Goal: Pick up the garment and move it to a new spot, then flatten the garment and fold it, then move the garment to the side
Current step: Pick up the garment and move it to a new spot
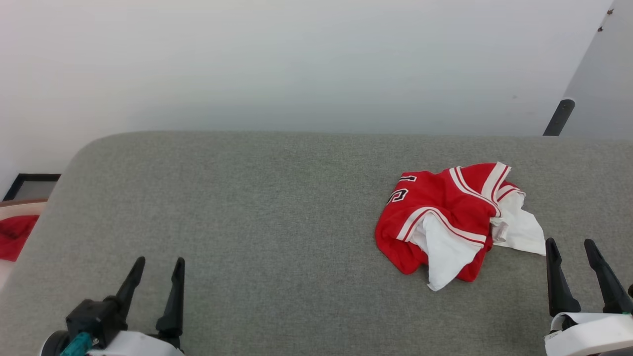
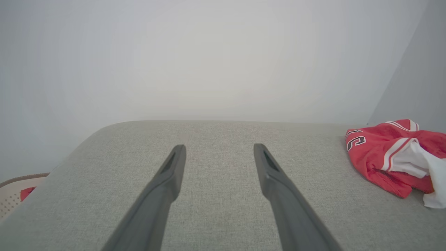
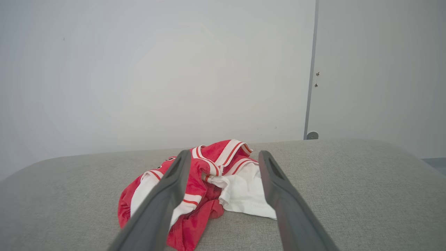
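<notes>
The garment [image 1: 445,207] lies crumpled on the right half of the grey padded surface [image 1: 257,207], red with white sleeves, striped trim and part of a black number showing. My right gripper [image 1: 571,245] stands open just right of it, near the white sleeve, with nothing between its fingers. In the right wrist view the garment [image 3: 209,181] sits just past the open right gripper [image 3: 223,155]. My left gripper [image 1: 160,262] is open over bare surface at the lower left, far from the shirt. The left wrist view has the garment [image 2: 390,153] at its right edge, beyond the open left gripper [image 2: 219,148].
A pale basket [image 1: 15,210] holding red cloth [image 1: 15,237] stands off the surface's left edge. A white wall rises behind the surface. A dark post [image 1: 559,117] stands at the back right by a grey panel. The surface's corners are rounded.
</notes>
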`<state>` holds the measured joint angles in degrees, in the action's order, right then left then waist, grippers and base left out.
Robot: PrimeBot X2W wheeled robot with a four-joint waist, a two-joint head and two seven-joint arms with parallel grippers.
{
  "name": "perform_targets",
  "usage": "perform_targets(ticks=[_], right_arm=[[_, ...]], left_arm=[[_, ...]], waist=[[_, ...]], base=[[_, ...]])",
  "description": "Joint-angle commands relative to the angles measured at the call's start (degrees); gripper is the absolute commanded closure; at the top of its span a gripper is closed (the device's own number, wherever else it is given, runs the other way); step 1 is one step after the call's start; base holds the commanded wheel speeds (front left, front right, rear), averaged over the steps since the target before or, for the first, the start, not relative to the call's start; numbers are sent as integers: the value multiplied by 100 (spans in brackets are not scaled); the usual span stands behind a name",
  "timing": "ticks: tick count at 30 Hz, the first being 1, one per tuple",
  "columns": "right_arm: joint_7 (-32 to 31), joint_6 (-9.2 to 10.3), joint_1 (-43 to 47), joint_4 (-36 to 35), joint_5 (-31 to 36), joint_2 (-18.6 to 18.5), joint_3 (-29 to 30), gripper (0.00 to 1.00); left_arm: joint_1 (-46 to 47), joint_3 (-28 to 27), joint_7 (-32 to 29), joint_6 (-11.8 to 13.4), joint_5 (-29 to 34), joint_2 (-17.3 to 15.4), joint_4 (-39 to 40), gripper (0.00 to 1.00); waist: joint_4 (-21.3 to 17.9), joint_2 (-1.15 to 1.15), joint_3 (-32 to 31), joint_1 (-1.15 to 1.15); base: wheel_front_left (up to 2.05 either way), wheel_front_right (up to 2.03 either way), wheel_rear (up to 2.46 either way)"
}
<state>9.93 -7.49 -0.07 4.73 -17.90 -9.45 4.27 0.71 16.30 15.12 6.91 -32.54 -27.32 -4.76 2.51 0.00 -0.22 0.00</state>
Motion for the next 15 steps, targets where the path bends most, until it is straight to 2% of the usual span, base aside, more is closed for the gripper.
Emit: perform_targets(ticks=[1, 15], right_arm=[[26, 0, -46, -18, -52, 34, 12, 0], [100, 0, 39, 130, -116, 140, 1, 0]], left_arm=[[-112, -87, 0, -1, 97, 60, 79, 0], [-420, -414, 1, -192, 394, 339, 28, 0]], waist=[[-18, 0, -2, 0], [-66, 0, 9, 0]], base=[[0, 0, 0], [0, 0, 0]])
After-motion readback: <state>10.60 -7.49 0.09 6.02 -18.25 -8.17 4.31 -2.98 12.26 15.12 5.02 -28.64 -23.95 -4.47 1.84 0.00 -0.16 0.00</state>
